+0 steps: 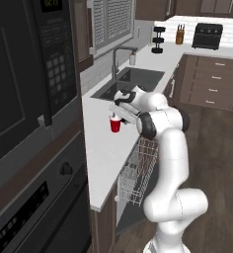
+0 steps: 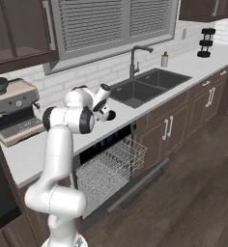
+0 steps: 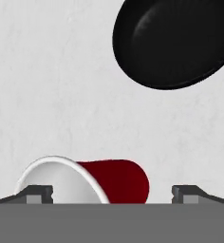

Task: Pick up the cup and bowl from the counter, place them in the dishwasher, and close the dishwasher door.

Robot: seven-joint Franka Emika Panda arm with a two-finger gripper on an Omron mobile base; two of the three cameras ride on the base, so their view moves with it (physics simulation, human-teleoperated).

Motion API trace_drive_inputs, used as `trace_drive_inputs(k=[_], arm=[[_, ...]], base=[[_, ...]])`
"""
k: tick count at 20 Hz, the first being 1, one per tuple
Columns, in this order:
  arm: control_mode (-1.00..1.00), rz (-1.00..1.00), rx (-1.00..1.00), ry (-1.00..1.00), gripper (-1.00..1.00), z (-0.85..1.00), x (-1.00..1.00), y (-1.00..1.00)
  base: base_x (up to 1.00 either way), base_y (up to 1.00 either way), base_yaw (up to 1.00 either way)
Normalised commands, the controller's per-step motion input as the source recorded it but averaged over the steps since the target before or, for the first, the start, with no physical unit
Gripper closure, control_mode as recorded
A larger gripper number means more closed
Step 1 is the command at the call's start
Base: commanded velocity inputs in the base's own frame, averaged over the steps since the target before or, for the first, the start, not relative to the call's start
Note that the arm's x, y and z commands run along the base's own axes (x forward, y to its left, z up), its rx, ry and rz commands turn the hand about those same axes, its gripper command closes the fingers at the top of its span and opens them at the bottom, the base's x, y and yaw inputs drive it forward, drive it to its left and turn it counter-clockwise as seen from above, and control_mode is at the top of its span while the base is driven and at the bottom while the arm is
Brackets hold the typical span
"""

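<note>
Cup (image 1: 115, 124) upright on counter (image 1: 101, 148), centre-left of left base view; low centre-left in hand view, red body and white rim between finger tips. Bowl (image 3: 175, 40) upper right of hand view, on counter, apart from cup. Gripper (image 3: 112, 194) directly above cup, jaws wide apart, nothing clamped. Dishwasher (image 2: 108, 169) open lower centre of right base view, white rack pulled out, door (image 2: 140, 185) down.

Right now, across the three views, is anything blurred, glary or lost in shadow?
Hand view: sharp and evenly lit; the bowl shows only a faint sheen, and the cup is crisp on the counter. Left base view: the dark oven front swallows detail. Right base view: the dishwasher cavity behind the racks is shadowed.
</note>
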Motion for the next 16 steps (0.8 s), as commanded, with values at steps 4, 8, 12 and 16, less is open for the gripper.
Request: trace_drive_inputs(k=[4,8,12,16], arm=[[-1.00,0.00,0.02,0.00,-1.00,-0.13,0.01,0.02],[-1.00,0.00,0.00,0.00,1.00,-0.24,-0.10,0.17],[-1.00,0.00,0.00,0.00,1.00,-0.23,-0.15,0.09],[-1.00,0.00,0.03,0.00,1.00,-0.01,-0.38,0.00]], base=[[0.00,0.00,0.00],[0.00,0.00,0.00],[0.00,0.00,0.00],[0.00,0.00,0.00]])
